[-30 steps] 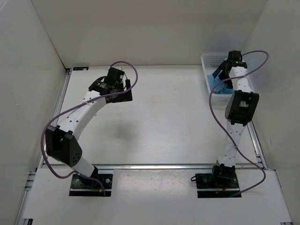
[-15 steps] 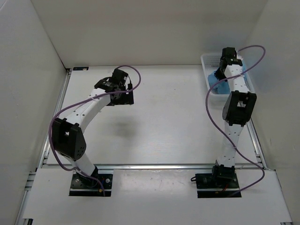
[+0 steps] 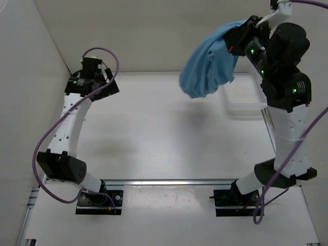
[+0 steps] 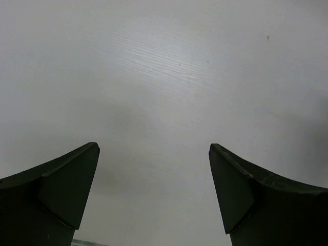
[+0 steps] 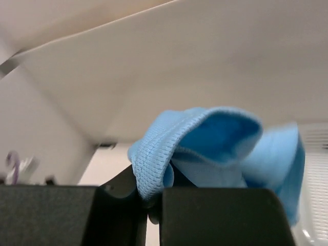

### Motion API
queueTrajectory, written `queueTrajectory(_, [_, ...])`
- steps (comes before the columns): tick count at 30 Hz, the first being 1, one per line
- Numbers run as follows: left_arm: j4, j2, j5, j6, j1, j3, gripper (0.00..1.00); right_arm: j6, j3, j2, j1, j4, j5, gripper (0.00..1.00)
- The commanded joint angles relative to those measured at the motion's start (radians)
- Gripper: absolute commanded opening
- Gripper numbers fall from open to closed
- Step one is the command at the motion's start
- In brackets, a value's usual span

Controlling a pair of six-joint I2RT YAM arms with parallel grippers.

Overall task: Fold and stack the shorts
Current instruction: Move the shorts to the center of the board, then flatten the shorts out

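The light blue shorts [image 3: 210, 61] hang bunched in the air above the table's back right. My right gripper [image 3: 234, 45] is raised high and shut on their edge. In the right wrist view a hemmed fold of the shorts [image 5: 154, 154] is pinched between the two black fingers [image 5: 215, 215], the rest of the fabric billowing beyond. My left gripper [image 3: 105, 84] sits at the back left over bare table, jaws open. The left wrist view shows only its two dark fingertips [image 4: 66, 189] with white tabletop between them.
A white mesh basket [image 3: 245, 97] stands at the back right of the table, below and right of the hanging shorts. White walls enclose the table on three sides. Purple cables loop from both arms.
The right gripper shut on the shorts in the basket and lifted them high, up and leftward. The left arm swung from the table's middle back toward the back left corner.
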Motion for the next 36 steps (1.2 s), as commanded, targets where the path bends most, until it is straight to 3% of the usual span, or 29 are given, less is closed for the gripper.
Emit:
queueTrajectory(1, [-0.048,-0.124,0.093,-0.009,0.1,0.055,1.0,-0.026,-0.208,-0.045,0.073,0.012,-0.132,0.0])
queueTrajectory(6, [-0.047,-0.219,0.19,0.01,0.161,-0.035,1.0,0.02,-0.557,-0.115,0.087,0.086,-0.143,0.02])
queueTrajectory(7, [-0.03,-0.233,0.205,0.01,0.161,-0.064,1.0,0.02,-0.592,-0.092,0.076,0.097,-0.143,0.14])
queueTrajectory(8, [-0.013,-0.233,0.243,0.02,0.161,-0.094,1.0,0.02,-0.613,-0.052,0.033,0.097,-0.161,0.69])
queueTrajectory(9, [0.0,-0.242,0.266,0.021,0.161,-0.117,1.0,0.02,-0.601,0.001,0.01,0.088,-0.176,0.84])
queueTrajectory(10, [0.0,-0.227,0.288,0.021,0.161,-0.146,1.0,0.02,-0.543,0.152,-0.028,-0.046,-0.176,0.88])
queueTrajectory(12, [-0.014,-0.207,0.331,0.034,0.144,-0.177,1.0,0.057,-0.388,0.286,-0.028,-0.22,-0.091,0.88])
queueTrajectory(13, [-0.014,-0.207,0.331,0.034,0.112,-0.2,1.0,0.048,-0.422,0.269,0.002,-0.204,-0.068,0.88])
queueTrajectory(16, [0.009,-0.283,0.326,-0.015,0.078,-0.389,1.0,0.048,-0.735,0.082,0.065,-0.013,0.004,0.9])
queueTrajectory(17, [0.009,-0.309,0.392,-0.063,0.078,-0.516,1.0,0.048,-0.804,0.044,0.065,0.009,0.005,0.9])
queueTrajectory(19, [0.052,-0.401,0.476,-0.164,0.053,-0.718,1.0,0.08,-0.974,-0.038,0.076,0.032,-0.067,0.77])
queueTrajectory(22, [0.063,-0.513,0.489,-0.292,-0.006,-0.88,1.0,0.095,-1.171,-0.115,0.128,0.042,-0.109,0.53])
queueTrajectory(25, [0.078,-0.641,0.51,-0.418,-0.074,-1.025,1.0,0.146,-1.332,-0.185,0.197,0.069,-0.147,0.46])
queueTrajectory(27, [0.119,-0.673,0.571,-0.465,-0.096,-1.113,1.0,0.193,-1.39,-0.207,0.238,0.127,-0.188,0.51])
queueTrajectory(28, [0.159,-0.673,0.586,-0.478,-0.109,-1.137,1.0,0.219,-1.43,-0.207,0.257,0.167,-0.202,0.67])
queueTrajectory(31, [0.211,-0.641,0.601,-0.496,-0.12,-1.18,1.0,0.239,-1.44,-0.15,0.347,0.18,-0.213,0.88])
queueTrajectory(35, [0.273,-0.598,0.581,-0.496,-0.12,-1.201,1.0,0.261,-1.392,-0.032,0.479,0.169,-0.158,0.94])
queueTrajectory(36, [0.282,-0.584,0.581,-0.496,-0.12,-1.201,0.9,0.261,-1.392,-0.014,0.525,0.169,-0.149,0.94])
